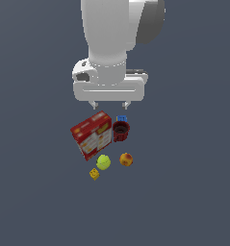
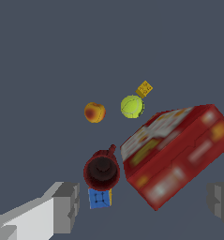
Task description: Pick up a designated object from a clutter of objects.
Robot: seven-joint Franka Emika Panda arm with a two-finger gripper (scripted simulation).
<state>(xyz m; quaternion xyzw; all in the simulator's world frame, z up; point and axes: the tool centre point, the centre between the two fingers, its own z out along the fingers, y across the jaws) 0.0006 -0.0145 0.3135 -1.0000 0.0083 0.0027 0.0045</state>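
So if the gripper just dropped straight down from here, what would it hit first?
Probably the red box or the dark cup: the wrist view shows both between the open gripper's fingers, with the blue item close by. Which stands taller is unclear. The yellow cube lies well off that line.

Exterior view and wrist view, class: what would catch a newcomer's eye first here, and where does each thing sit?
The big white arm hangs over the clutter, its gripper open with fingers spread above the objects. Below it, the red-and-white printed box dominates, with the dark red cup beside it on the exterior view's right. The yellow-green ball and orange-red ball lie nearer the camera, with the tiny yellow cube close by the yellow-green ball.
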